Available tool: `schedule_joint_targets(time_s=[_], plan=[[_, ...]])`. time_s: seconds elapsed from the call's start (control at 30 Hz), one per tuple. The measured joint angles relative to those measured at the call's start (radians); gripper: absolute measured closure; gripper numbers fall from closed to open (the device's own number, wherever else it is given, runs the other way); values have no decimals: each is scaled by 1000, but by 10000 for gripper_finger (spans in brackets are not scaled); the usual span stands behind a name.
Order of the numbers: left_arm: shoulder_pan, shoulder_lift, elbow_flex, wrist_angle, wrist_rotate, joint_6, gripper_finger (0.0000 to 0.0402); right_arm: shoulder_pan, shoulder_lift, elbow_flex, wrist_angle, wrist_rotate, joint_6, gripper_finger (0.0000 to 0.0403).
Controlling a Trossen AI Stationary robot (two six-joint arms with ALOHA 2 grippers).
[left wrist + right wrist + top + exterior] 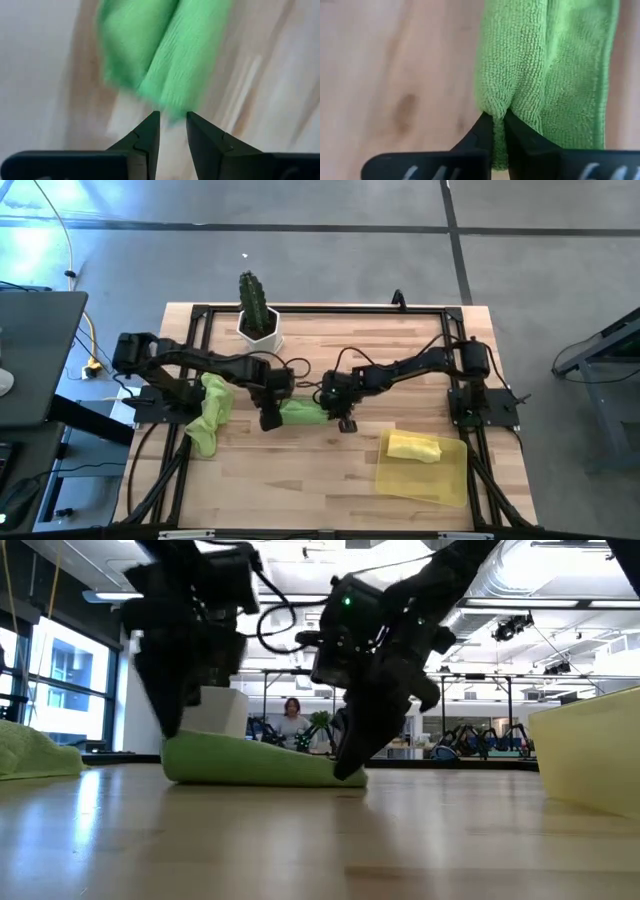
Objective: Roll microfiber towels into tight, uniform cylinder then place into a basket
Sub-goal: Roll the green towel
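Note:
A lime green towel [300, 412], loosely rolled, lies lengthwise on the table's middle between my two grippers. My right gripper [498, 117] is shut on the towel's right end [330, 772]. My left gripper [172, 117] stands open just above the towel's left end [185, 752], with nothing between its fingers. A second green towel [210, 415] lies crumpled at the table's left. A yellow towel [413, 447] lies rolled in the yellow basket [440, 480] at the near right. My right gripper pinches a raised fold of the green towel [496, 106] between its two fingertips, at the roll's right end. The fingers slant down from the table's right and far side. The towel rests on the table along its whole length. My left gripper: whether its fingertips touch the towel cannot be told.
A white pot with a cactus [257, 315] stands at the far edge, behind the left arm. The dark frame rails [190, 350] run along the table's left, right and far sides. Bare wood [300, 480] lies toward the near edge.

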Motion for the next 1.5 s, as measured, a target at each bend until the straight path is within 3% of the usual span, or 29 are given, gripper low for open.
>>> schedule_joint_targets(time_s=[0.17,0.4,0.67,0.9,1.1,1.33,1.5], plan=[[-73,-44,0,-58,-166,58,316,-48,5,-4,-6,-157,83,400],[-228,-53,1,70,-226,240,316,-103,10,-9,-14,-373,227,401],[-331,-26,3,242,-479,266,316,-109,11,-8,-14,-379,310,393],[-313,93,3,247,-462,252,311,-107,10,-7,-10,-372,328,392],[-292,188,7,256,-469,214,278,-107,9,-6,-8,-369,332,391],[-274,235,15,257,-315,64,238,-107,9,-6,-12,-368,305,391],[-274,233,14,267,-323,-112,230,-106,9,-5,-17,-366,158,359]])
